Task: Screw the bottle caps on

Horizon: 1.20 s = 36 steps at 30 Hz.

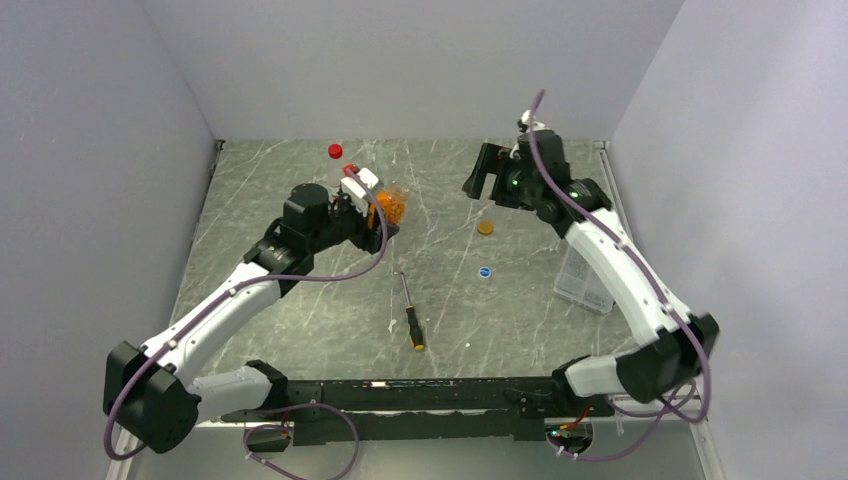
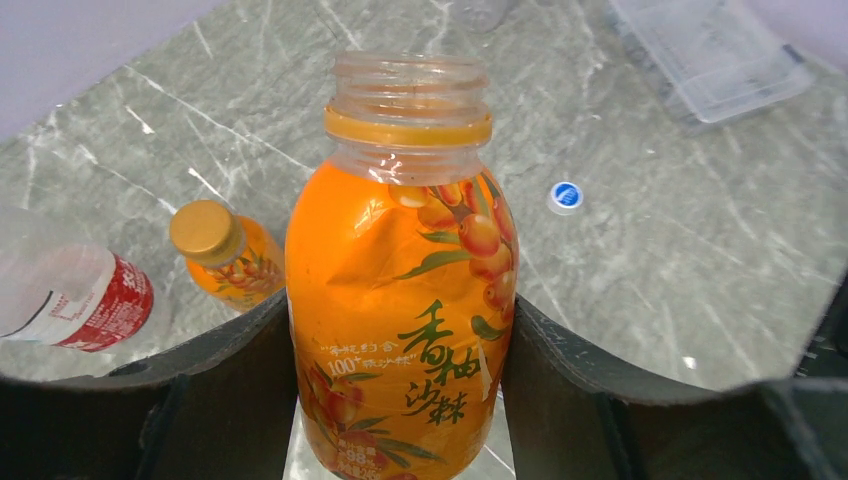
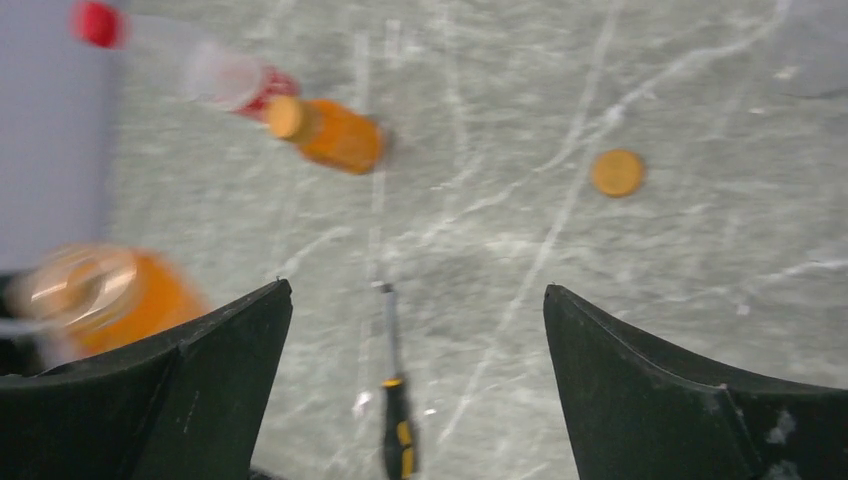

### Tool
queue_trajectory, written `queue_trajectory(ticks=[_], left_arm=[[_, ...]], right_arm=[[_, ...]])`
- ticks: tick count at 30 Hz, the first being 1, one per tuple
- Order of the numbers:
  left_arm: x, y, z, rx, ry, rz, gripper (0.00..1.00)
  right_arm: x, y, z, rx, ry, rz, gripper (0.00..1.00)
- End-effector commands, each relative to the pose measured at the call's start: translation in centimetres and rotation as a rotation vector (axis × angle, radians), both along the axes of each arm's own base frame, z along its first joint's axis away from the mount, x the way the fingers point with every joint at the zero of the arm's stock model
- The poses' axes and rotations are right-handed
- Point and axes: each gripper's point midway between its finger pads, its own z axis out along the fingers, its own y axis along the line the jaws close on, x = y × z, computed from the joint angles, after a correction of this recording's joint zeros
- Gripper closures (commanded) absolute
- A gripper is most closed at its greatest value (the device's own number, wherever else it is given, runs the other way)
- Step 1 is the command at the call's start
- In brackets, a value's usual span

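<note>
Right now the left gripper is clamped on the body of an uncapped orange bottle, both fingers pressed to its label. Beyond it on its left sit a capped orange bottle and a clear bottle with a red label; a blue cap rests ahead on its right. The right gripper hangs over the table, jaws spread wide around nothing. A loose orange cap lies ahead to its right, and a screwdriver lies under the gap between its fingers.
</note>
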Motion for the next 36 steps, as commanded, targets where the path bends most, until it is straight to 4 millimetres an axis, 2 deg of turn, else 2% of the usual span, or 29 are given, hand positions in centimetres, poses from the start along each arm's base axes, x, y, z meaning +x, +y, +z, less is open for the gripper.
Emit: queue_trajectory(ticks=[1,7,12,16,24,36], left_arm=[[-3.4,-0.3,3.8,-0.096,0.060,-0.130,0.61],[-5.2,0.8,5.2,-0.068,0.006,-0.172,0.60],[-5.7,1.1,5.3,-0.042,0.003,-0.191,0.61],[-6.0,1.1,5.4,-0.041,-0.003,-0.206,0.61],[-5.8,0.9,5.0,-0.036,0.002,-0.205,0.61],[-5.3,0.5,4.3,-0.032,0.031,-0.213,0.63]], right_arm=[[3.7,-3.0,-6.4,-0.272,0.059,-0.107,0.08],[6.9,-4.8,-13.2,-0.430,0.114,-0.159,0.13],[9.4,-4.5,-17.9,-0.421,0.159,-0.117,0.22],[10.5,-4.5,-21.2,-0.423,0.217,-0.100,0.27],[11.6,-4.6,-24.1,-0.396,0.266,-0.088,0.36],[12.0,-4.4,-26.0,-0.410,0.302,-0.083,0.39]])
